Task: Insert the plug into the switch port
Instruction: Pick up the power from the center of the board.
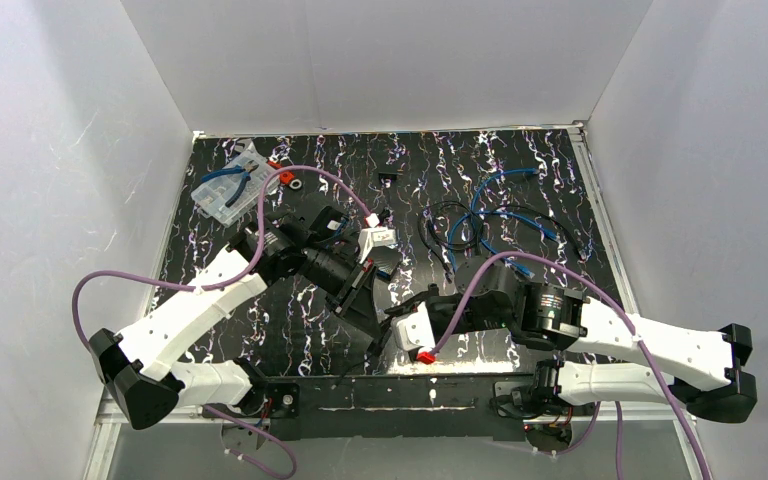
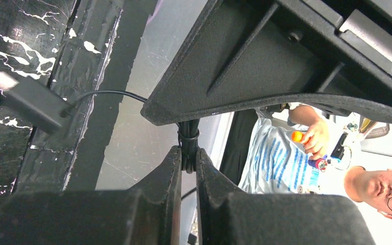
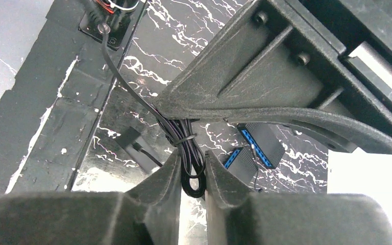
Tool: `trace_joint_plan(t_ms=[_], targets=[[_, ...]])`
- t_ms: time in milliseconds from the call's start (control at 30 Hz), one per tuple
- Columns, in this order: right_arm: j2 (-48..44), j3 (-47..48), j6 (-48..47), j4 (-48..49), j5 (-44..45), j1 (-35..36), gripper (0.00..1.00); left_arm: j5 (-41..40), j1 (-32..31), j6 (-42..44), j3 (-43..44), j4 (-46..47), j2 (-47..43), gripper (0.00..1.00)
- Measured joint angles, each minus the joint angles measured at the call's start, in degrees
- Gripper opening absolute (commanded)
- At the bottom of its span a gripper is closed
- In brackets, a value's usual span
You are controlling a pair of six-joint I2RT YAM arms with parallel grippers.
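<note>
plug end i cannot pick out for certain in any view; what shows is the black cable bundle (image 3: 186,140) that, as i judge, it belongs to.

top external: left gripper (image 1: 365,308) and right gripper (image 1: 397,325) meet nose to nose over the marbled mat (image 1: 560,200), and their bodies hide whatever lies under them. loose blue cables (image 1: 490,215) lie beyond the right gripper, well apart from it.

left wrist: the fingers (image 2: 158,189) are pressed together on the cable bundle (image 2: 188,137), just below its zip tie. a black adapter block (image 2: 28,102) lies off to the left of the fingers, with a thin lead running from it toward them. no switch shows here.

right wrist: its fingers (image 3: 158,194) likewise pinch the bundle, with coiled loops hanging in the gap. the switch (image 3: 258,148) lies just beyond the fingertips and to their right, partly under the gripper body. its long axis slants away, and its blue ports sit along the side turned toward the gripper. so the right arm looks nearer the port, and the coming move turns on the right gripper closing on the bundle and the left gripper letting go.
</note>
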Motion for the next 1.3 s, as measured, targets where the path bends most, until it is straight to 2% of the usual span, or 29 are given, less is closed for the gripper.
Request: trace_joint_plan(t_ms=[100,133,200,267,400,467,500,533,967,1300], targets=[[0.0,0.0,0.5,-0.2,0.0,0.0,0.01,0.0,0.0,0.0,0.0,-0.2,0.0,0.00],[0.0,0.0,0.7,-0.3,0.0,0.0,0.01,0.0,0.0,0.0,0.0,-0.3,0.0,0.00],[0.0,0.0,0.9,-0.4,0.0,0.0,0.01,-0.1,0.0,0.0,0.0,-0.3,0.0,0.21],[-0.1,0.0,1.1,-0.4,0.0,0.0,0.01,-0.2,0.0,0.1,0.0,-0.3,0.0,0.30],[-1.3,-0.5,2.0,0.0,1.2,0.2,0.01,-1.0,-0.2,0.2,0.0,0.2,0.0,0.61],[-3.1,-1.8,2.6,0.2,2.5,0.3,0.01,-1.8,-0.2,-0.3,0.1,0.4,-0.1,0.73],[-4.0,-2.3,2.9,0.2,2.9,0.3,0.01,-2.2,-0.2,-0.4,0.1,0.6,-0.2,0.93],[-5.1,-2.9,3.5,0.3,3.7,0.3,0.01,-3.0,-0.2,-0.9,0.1,0.9,-0.5,0.98],[-17.0,-8.5,10.1,0.3,15.4,0.3,0.01,-10.4,-0.2,-4.2,-3.5,6.9,-11.2,1.00],[-20.5,-10.8,14.0,1.2,17.4,0.3,0.01,-10.5,-0.2,-4.1,-6.8,8.2,-16.6,1.00]])
